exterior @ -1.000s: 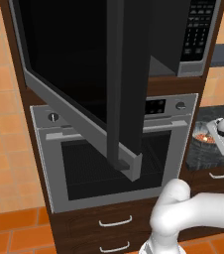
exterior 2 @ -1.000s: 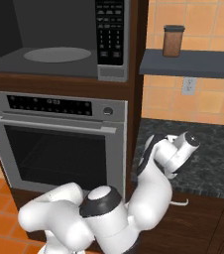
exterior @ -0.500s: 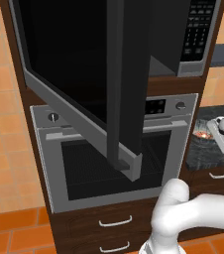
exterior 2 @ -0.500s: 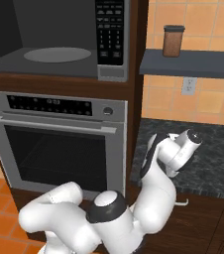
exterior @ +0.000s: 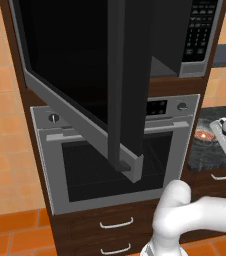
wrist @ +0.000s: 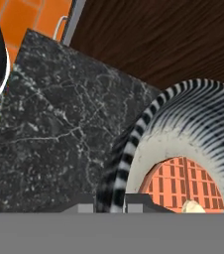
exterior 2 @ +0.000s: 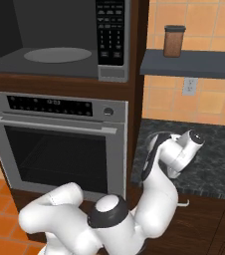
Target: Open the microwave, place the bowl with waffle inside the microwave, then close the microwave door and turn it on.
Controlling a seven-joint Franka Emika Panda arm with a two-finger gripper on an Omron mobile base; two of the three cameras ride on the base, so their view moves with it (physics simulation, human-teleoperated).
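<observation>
Now the small round bowl with black-and-white striped rim and an orange gridded waffle inside [wrist: 183,163] is held by its rim just off the dark marbled stone counter [wrist: 59,124], close to that counter's left edge, where it meets the brown wood cabinet column. Over the last second the white arm's hand has been rising slightly with the bowl, and the two-finger gripper [wrist: 110,204] is now straddling the bowl's rim with one dark tip on each side; the tips are already pressing on the rim. That suggests the pick-up is just beginning, with lifting under way and carrying not yet done. The large built-in microwave with black keypad [exterior 2: 112,37] is standing open, its wide black glass door with silver-grey lower border [exterior: 92,85] swung far out. By count: one bowl, one waffle, one microwave, one silver oven [exterior 2: 59,144] below it, one brown lidded jar [exterior 2: 174,41] on the shelf.
</observation>
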